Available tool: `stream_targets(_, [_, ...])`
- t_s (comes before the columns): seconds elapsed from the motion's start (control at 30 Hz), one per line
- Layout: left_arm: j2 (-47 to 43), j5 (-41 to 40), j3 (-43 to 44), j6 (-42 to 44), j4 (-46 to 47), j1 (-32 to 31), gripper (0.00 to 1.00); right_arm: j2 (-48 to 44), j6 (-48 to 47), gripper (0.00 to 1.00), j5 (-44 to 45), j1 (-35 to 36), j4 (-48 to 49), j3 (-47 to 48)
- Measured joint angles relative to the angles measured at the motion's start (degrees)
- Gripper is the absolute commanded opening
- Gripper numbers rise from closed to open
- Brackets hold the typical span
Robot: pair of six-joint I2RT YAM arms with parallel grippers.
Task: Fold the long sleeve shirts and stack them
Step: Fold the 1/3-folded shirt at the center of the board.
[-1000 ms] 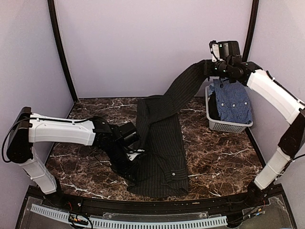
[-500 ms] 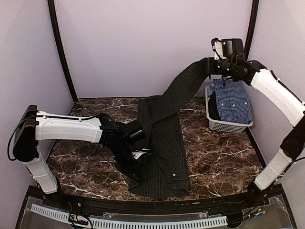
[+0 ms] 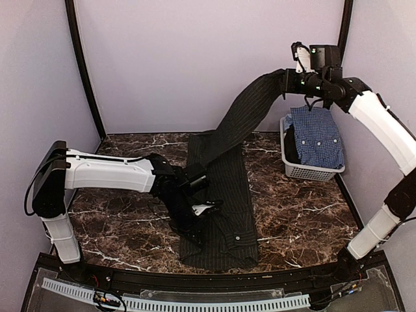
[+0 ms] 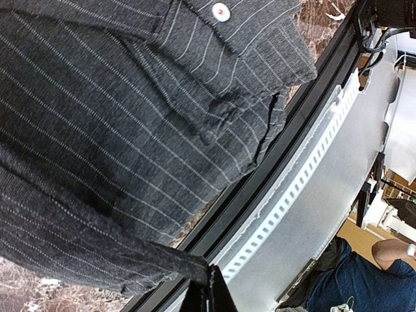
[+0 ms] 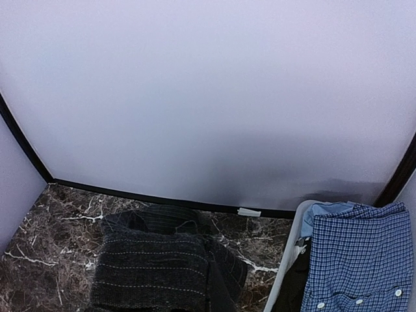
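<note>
White basket on a dark marble table inside a lilac booth.
The marble table [image 3: 299, 214], brown with white veins, is closed in by plain lilac walls [image 3: 195, 58], with the black left pole [image 3: 83, 71] and right pole [image 3: 344, 32] in the far corners. The white slatted basket [image 3: 311, 170] stands at the table's far right, near the right wall. A white perforated strip [image 3: 195, 302] runs along the near edge. Beyond the strip, the left wrist view shows a person [image 4: 364, 286] in a dark blue top.
</note>
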Motion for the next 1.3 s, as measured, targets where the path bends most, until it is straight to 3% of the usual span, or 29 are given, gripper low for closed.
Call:
stream_targets(0.77, [5.66,5.9,6.1,-1.42,3.32,-0.09,0.0,-0.98,0.15,0.0,-0.42,0.0,-2.38,2.4])
stream_targets(1.0, [9.46,6.86,5.92,-2.45,6.58,-0.09,0.01,-2.99,1.27,0.0,-1.53,0.04,-1.51,-2.08])
stream_targets(1.17, [10.58,7.1,2.51,-3.52,10.16,-0.09,0.08,-4.85,2.84,0.0,-2.6,0.24,-0.28,-9.62])
stream_targets(1.3, [11.04,7.04,-0.61,-4.11,11.85,-0.09,0.24,-5.6,4.2,0.0,-3.45,0.76,0.76,-15.39])
